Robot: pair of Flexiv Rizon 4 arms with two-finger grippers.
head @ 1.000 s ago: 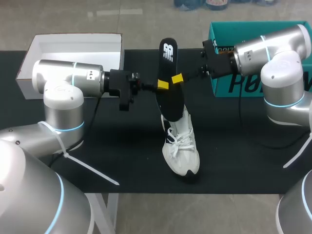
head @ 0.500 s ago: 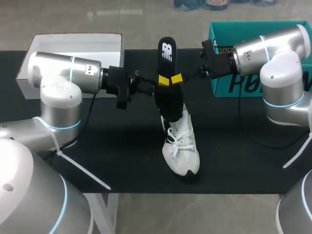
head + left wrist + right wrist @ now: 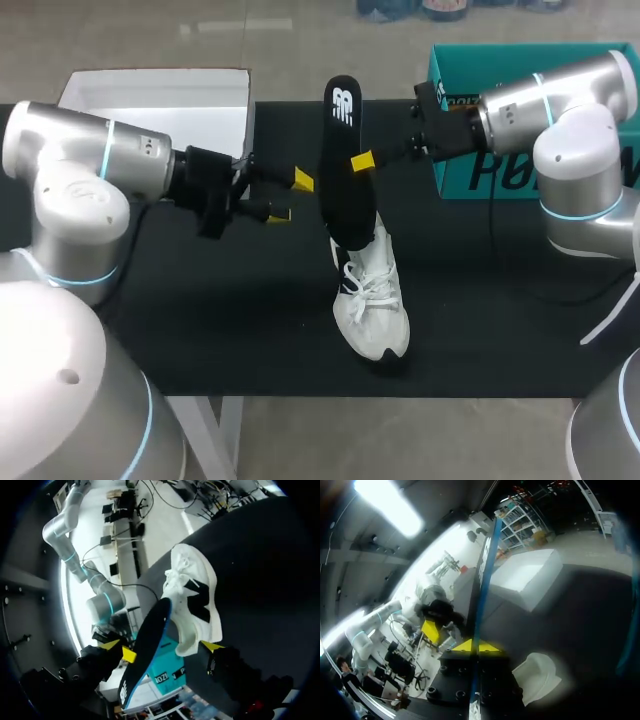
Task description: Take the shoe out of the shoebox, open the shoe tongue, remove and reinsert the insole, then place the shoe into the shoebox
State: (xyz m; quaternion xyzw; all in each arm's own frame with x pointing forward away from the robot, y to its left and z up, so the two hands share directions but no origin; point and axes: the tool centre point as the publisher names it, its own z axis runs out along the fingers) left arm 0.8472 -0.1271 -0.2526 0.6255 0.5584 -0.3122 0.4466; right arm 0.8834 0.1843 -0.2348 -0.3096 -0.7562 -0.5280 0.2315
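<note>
Black desk (image 3: 250, 330), both arms in over it. Left arm (image 3: 70, 170) comes from the left, right arm (image 3: 560, 110) from the far right.

White box (image 3: 150, 100) open at far left. Teal box (image 3: 470, 65) at far right, partly behind the right arm. Cannot tell which is base and which is lid.

Shoe (image 3: 372, 300) out of both boxes, at desk centre toward the near edge, toe nearest, heel farther. Nothing grips it.

Insole (image 3: 345, 180) is out of the shoe, held in the air above its opening. Long axis runs near-to-far and upward, upper end free toward the far edge.

Right jaws pinch the insole about mid-length from its right side. In the right wrist view the insole is edge-on between the two yellow tips (image 3: 490, 646), both pressing it.

Left jaws spread wide, holding nothing, yellow tips (image 3: 303, 180) just left of the insole at the same height, not touching. In the left wrist view shoe (image 3: 192, 600) and insole (image 3: 145, 650) lie ahead, between the spread tips.

Judgement: any push into the shoe must run along the insole's axis. The right arm controls it. The left is the free one, nearer the loose shoe, which may slide.

The insole's lower end is in view outside the shoe, so it is not seated at all. Tongue position unclear.
</note>
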